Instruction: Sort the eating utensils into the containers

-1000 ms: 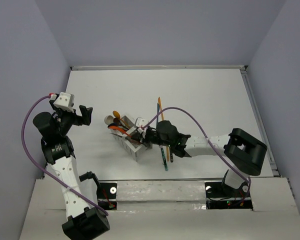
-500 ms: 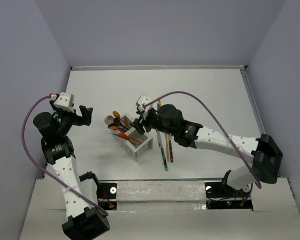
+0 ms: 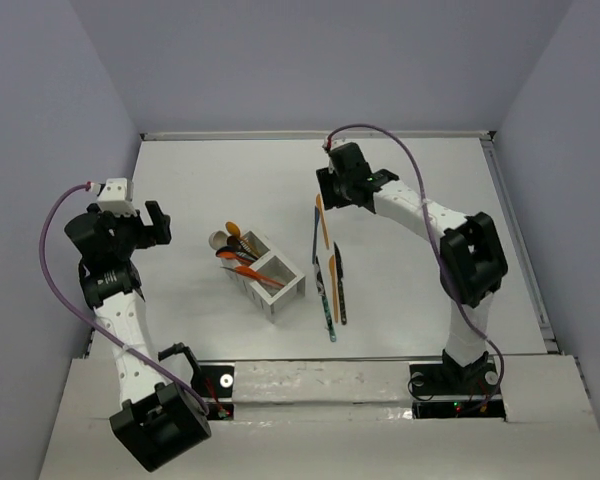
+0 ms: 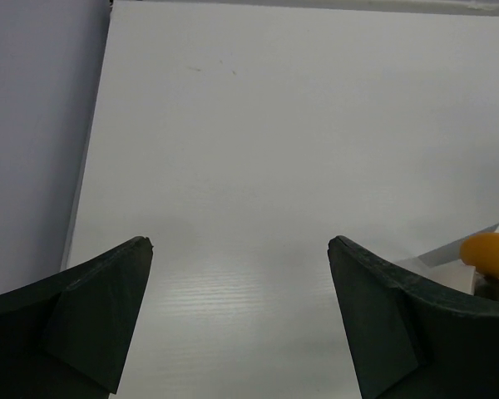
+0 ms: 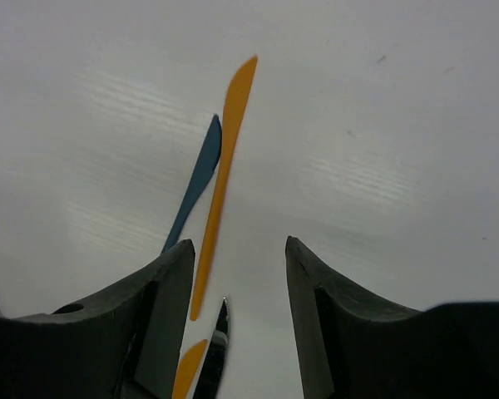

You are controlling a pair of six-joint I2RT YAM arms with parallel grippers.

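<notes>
The white two-compartment box [image 3: 272,283] sits mid-table. Its far-left compartment holds several spoons [image 3: 236,250], orange, red, brown and beige. The near compartment holds an orange-red utensil. To its right several knives lie on the table: an orange one [image 3: 323,222], a blue one [image 3: 315,240], a second orange one [image 3: 333,285], a dark one [image 3: 341,295] and a teal-handled one [image 3: 328,308]. My right gripper [image 3: 328,192] is open and empty above the knives' far ends. The right wrist view shows the orange knife [image 5: 220,191] and the blue knife [image 5: 195,187] ahead of its fingers [image 5: 170,283]. My left gripper [image 3: 155,222] is open and empty, left of the box.
The left wrist view shows bare table, the left wall edge [image 4: 87,166], and an orange spoon bowl [image 4: 491,252] with a box corner [image 4: 449,253] at the right. The table's back edge [image 3: 315,135] lies beyond the right gripper.
My right gripper has moved away from the box and swung to the far side, over the knives' far ends. My left gripper has drawn slightly left.
</notes>
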